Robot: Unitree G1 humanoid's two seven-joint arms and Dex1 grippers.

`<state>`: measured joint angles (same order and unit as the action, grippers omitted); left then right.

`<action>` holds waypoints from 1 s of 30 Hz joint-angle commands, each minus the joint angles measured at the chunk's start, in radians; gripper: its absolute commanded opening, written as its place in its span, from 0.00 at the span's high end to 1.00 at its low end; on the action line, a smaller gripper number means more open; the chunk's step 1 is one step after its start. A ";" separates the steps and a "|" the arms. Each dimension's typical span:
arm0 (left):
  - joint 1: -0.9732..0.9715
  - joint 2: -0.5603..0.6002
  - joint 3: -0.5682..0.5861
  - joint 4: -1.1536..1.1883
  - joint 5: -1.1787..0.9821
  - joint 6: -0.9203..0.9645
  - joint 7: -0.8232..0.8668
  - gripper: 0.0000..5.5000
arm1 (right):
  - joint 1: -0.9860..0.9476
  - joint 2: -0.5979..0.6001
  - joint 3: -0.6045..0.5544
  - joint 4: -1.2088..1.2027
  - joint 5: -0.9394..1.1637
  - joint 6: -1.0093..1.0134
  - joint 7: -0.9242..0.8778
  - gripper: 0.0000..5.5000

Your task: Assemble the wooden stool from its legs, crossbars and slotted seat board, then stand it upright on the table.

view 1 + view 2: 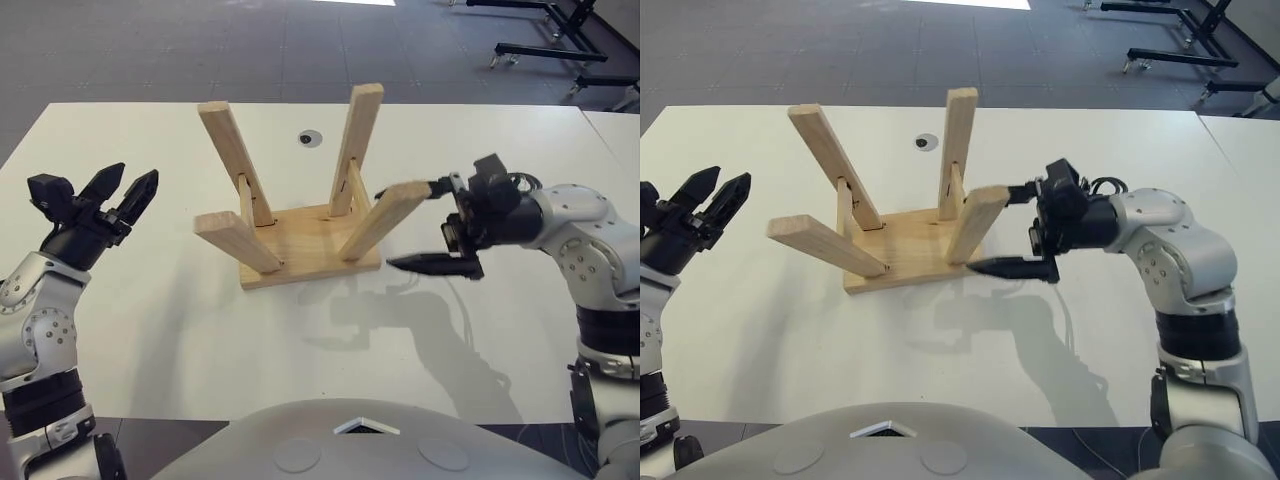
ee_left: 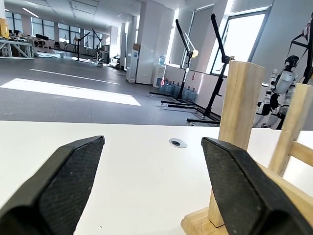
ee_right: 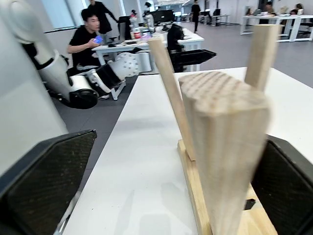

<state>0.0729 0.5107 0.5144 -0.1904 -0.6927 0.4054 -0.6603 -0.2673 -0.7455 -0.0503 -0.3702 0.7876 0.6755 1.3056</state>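
Both sets of fingers are apart: my right gripper [image 1: 388, 228] straddles the upturned stool's [image 1: 300, 248] near-right leg [image 1: 973, 225] tip; my left gripper [image 1: 135, 174] hovers well left of it.

both arms bent inward, left gripper [image 1: 135, 176] and right gripper [image 1: 411, 226] each with fingers spread apart.

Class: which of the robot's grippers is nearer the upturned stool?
Right. The right gripper is open around the end of one leg of the stool. The left gripper hangs open off the stool's left side, clear of it.
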 commanded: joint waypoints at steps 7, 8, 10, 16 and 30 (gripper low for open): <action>-0.015 0.035 -0.034 0.015 0.024 -0.008 -0.028 0.34 | -0.067 -0.029 -0.055 0.237 -0.083 -0.091 -0.041 0.06; -0.023 0.036 -0.038 0.017 0.024 -0.009 -0.031 0.34 | -0.088 -0.011 -0.080 0.259 -0.048 -0.081 -0.046 0.06; -0.045 0.039 -0.041 0.014 0.015 -0.008 -0.037 0.34 | -0.136 0.025 -0.117 0.292 0.010 -0.069 -0.062 0.06; -0.184 0.052 -0.067 0.016 -0.061 0.016 -0.088 0.34 | -0.285 0.137 -0.182 0.428 0.070 -0.122 -0.098 0.06; -0.368 0.031 -0.272 0.045 -0.240 0.186 -0.294 0.34 | -0.376 0.321 0.024 0.730 -0.177 -0.342 0.028 0.06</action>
<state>-0.2714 0.5436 0.2769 -0.1758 -0.9311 0.5614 -0.9328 -0.6492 -0.4304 -0.0390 0.3459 0.6279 0.3451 1.3194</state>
